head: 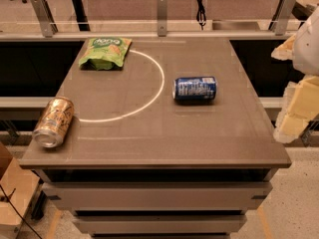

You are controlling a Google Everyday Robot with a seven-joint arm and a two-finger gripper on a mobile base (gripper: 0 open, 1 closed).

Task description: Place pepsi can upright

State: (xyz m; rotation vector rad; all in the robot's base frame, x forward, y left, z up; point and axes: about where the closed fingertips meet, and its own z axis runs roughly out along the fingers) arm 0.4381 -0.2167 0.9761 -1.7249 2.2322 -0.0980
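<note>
Progress is nil: pepsi can (195,89) lies on its side, right of the table's (149,143) middle, untouched. Gripper (295,106) hangs beyond the table's right edge, well apart from it; it is open. Grasping and standing it remain

All you've got of the robot is at the far right edge of view. The gripper (295,111) is pale cream-yellow, blocky, with chunky angular segments and a whitish lower end. Above it is a white shell (308,39), smooth and rounded. A tan-cream piece (284,50) juts off the shell's left side.
</note>
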